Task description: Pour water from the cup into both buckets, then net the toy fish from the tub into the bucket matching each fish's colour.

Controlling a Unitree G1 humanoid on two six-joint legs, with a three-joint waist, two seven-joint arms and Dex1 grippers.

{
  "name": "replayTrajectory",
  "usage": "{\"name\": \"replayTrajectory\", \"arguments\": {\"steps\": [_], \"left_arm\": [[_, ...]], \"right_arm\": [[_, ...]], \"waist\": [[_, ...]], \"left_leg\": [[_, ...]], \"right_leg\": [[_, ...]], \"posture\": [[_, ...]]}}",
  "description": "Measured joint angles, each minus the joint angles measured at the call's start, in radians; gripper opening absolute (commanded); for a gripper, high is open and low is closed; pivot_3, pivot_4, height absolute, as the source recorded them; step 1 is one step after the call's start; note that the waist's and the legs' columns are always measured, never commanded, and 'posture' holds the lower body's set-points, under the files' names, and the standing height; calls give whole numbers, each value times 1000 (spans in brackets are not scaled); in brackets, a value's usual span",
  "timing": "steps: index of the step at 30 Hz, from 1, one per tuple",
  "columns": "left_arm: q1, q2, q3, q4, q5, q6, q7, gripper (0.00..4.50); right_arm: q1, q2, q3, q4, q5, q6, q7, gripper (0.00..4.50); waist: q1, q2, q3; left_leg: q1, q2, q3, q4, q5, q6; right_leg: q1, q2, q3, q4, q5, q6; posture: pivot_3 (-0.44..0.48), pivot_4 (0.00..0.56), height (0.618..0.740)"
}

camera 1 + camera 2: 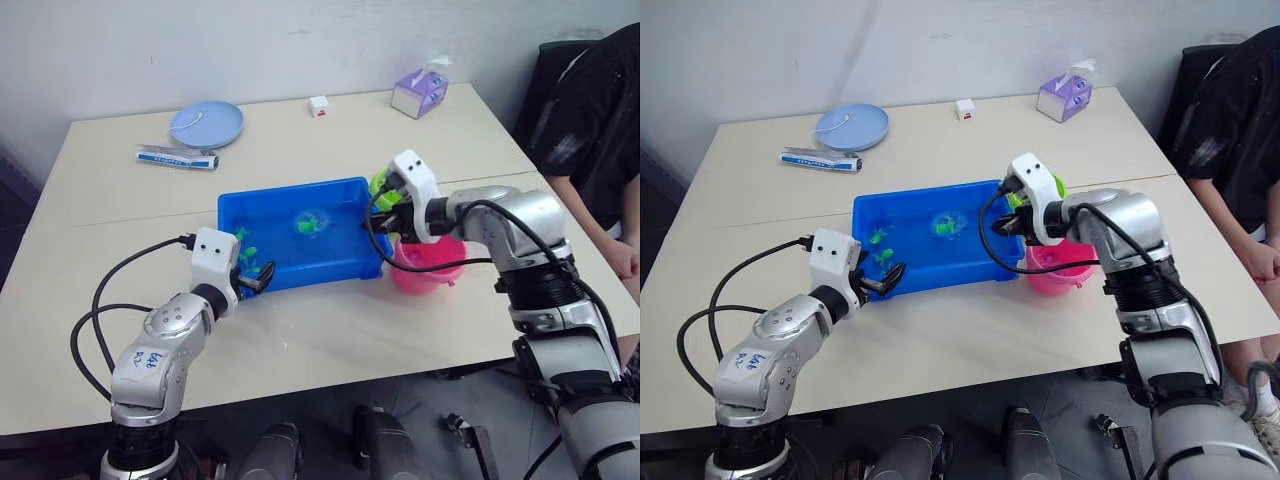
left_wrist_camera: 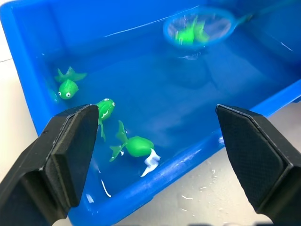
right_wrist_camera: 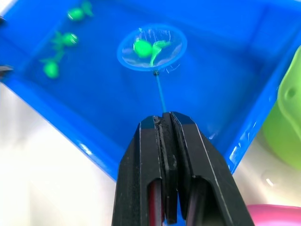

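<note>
So the net (image 3: 151,47) is pinched by its thin handle in the right gripper (image 3: 165,123), fingers pressed together on the stick, and its hoop is dipped in the tub (image 1: 345,267) with a green fish (image 3: 142,48) sitting in it. Three more green fish (image 2: 133,145) are seen at the tub's left end, right by the left gripper (image 2: 157,155), which is spread wide at the tub's near-left rim, nothing held. The green bucket (image 3: 285,125) and pink bucket (image 1: 430,266) are parked just right of the tub, the green one farther back.
</note>
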Motion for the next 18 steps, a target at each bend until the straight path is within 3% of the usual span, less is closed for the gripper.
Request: {"name": "replayTrajectory", "arguments": {"steps": [5, 9, 14, 18], "left_arm": [[-16, 17, -12, 13, 0, -20, -25, 4295], [-30, 40, -11, 52, 0, -41, -48, 4295], [-98, 56, -22, 112, -1, -76, -89, 4295], [-144, 65, -32, 163, -1, -97, -119, 4295]], "right_arm": [[21, -81, -67, -206, 59, 86, -1, 757], [117, -135, -172, -406, 161, 186, 2, 757], [174, -158, -279, -520, 222, 218, -25, 757], [245, -215, -311, -541, 195, 126, -68, 757]], "waist": [[4, 0, 0], [7, 0, 0], [6, 0, 0], [6, 0, 0]], "left_leg": [[-1, 0, -1, 0, 0, 0], [-1, 0, -2, 0, 0, 0], [-1, 0, -1, 0, 0, 0], [-1, -1, -1, -1, 0, 0]], "right_leg": [[0, 0, 0, -1, 0, 0], [1, 0, 0, -1, 0, 0], [0, 0, 0, -2, 0, 0], [0, -1, 0, -2, 0, 0]], "posture": [[0, 150, 740], [0, 150, 740], [0, 150, 740], [0, 150, 740]]}}
